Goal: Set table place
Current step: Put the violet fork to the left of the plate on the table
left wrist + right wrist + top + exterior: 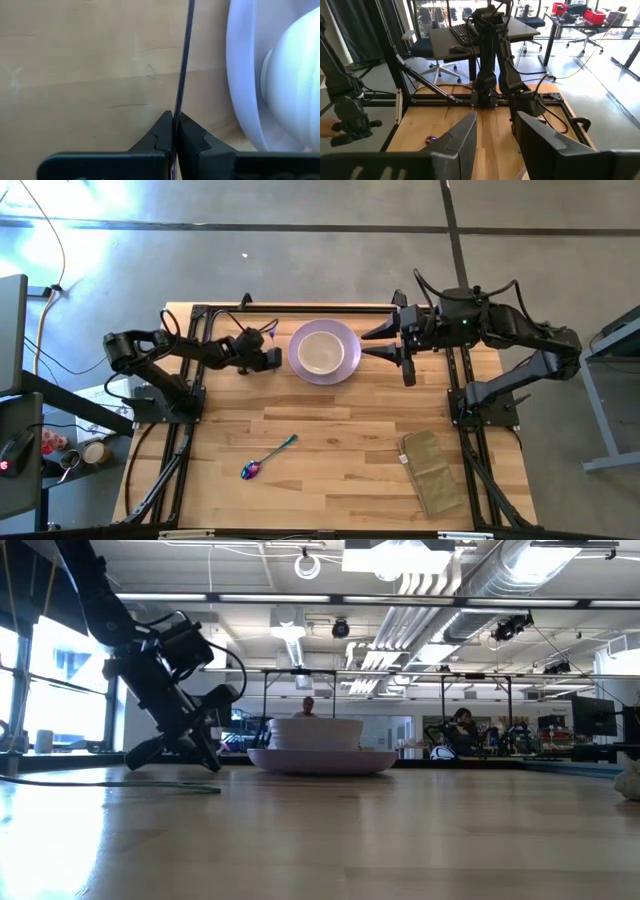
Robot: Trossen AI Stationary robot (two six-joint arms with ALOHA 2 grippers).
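Fingers (200, 142) of left gripper (268, 348) closed on what seems the fork (183, 75), beside plate (345, 367) with bowl (321, 351), right gripper (372, 342) open above table (330, 440), spoon (266, 459) well apart.

The table (330, 470) carries a lavender plate (345, 366), a spoon (268, 457) and a folded cloth (431, 471)

high overhead; low at table (320, 830) level; both share plate (323, 351).
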